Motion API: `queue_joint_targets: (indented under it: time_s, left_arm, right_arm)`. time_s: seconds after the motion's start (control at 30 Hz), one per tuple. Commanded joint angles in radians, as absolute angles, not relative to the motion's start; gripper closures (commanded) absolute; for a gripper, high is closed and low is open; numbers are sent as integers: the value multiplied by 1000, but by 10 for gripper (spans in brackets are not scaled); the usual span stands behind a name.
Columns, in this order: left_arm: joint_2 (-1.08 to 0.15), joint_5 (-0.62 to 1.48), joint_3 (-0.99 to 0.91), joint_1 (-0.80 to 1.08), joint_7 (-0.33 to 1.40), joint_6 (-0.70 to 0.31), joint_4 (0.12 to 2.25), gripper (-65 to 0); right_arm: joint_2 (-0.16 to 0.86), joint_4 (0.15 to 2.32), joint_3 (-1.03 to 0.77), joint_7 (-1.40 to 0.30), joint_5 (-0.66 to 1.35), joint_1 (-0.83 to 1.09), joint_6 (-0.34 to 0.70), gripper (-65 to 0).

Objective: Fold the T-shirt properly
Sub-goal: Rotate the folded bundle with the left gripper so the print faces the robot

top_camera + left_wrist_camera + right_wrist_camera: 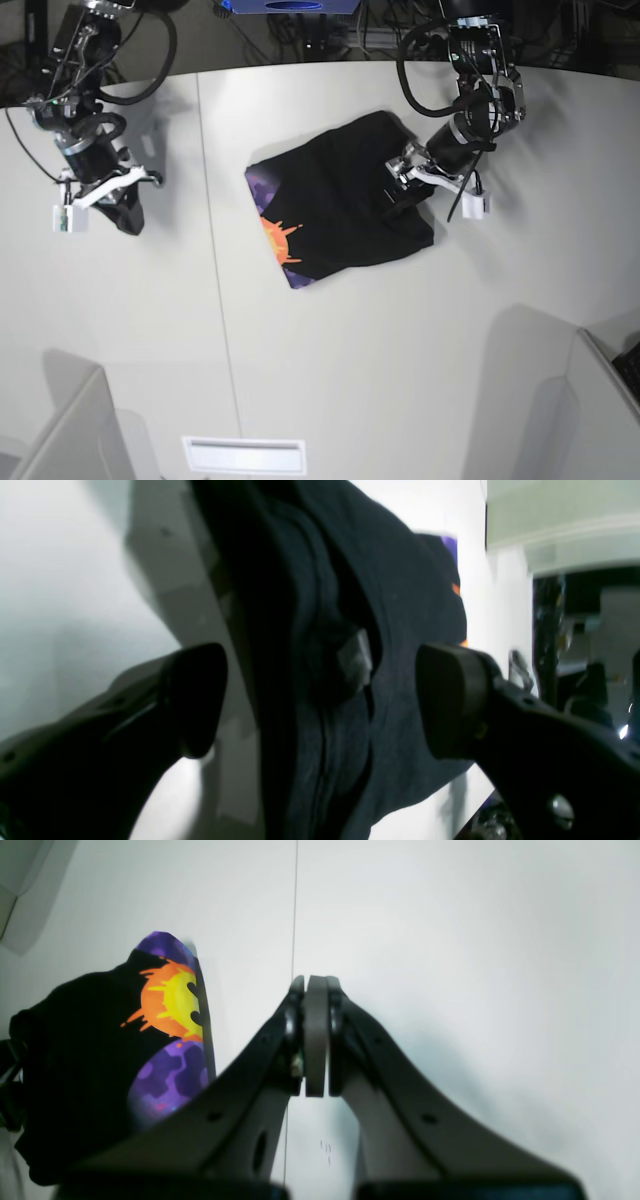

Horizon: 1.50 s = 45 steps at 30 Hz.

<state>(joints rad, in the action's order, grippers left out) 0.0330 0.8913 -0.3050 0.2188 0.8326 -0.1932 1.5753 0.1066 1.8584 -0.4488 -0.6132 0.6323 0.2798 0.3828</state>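
1. The T-shirt point(340, 205) lies folded into a compact, skewed block near the middle of the white worktop point(400, 350), print showing along its one edge.
2. The left tool point(320, 700) hangs over the bunched side with the grey label point(356, 661), jaws wide apart and holding nothing, probably placed to take or tidy that thick fold.
3. The right tool point(315, 1035) is pressed together and empty, parked well away over bare worktop, likely to stay out of the way.
4. Bare worktop surrounds the shirt on every side, so there is room to move.
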Motion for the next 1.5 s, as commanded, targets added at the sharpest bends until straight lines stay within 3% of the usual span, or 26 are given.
queue_joint_targets:
  time_s: [0.0, 0.2, 0.27, 0.33, 0.5, 0.53, 0.9, 1.17, 1.47]
  left_arm:
    - [28, 881, -285, 217, 839, -170, 1584, -569]
    - [28, 880, -228, 214, 835, -124, 1584, -568]
    - [28, 880, -232, 214, 835, -122, 1583, -536]
    - [28, 880, -234, 214, 835, -122, 1581, -431]
    - [28, 880, -220, 194, 839, -18, 1581, -30]
    - [28, 880, -219, 194, 839, -1, 1581, 0]
    - [-93, 881, -53, 134, 843, 30, 1584, 0]
    - [-185, 889, 77, 81, 848, 117, 1592, 0]
    - [-242, 878, 173, -48, 1027, 120, 1575, 0]
  right_arm:
    - [116, 1874, -450, -587, 653, 269, 390, 0]
    - [116, 1874, -456, -587, 653, 269, 390, 0]
    - [116, 1874, -456, -587, 653, 274, 390, 0]
    - [116, 1874, -461, -587, 653, 275, 390, 0]
    - [114, 1874, -529, -587, 653, 274, 390, 0]
    - [114, 1874, -539, -587, 654, 274, 390, 0]
    - [114, 1874, -725, -673, 654, 266, 390, 0]
    - [114, 1873, -771, -673, 654, 269, 390, 0]
    - [114, 1788, -771, -673, 653, 265, 390, 0]
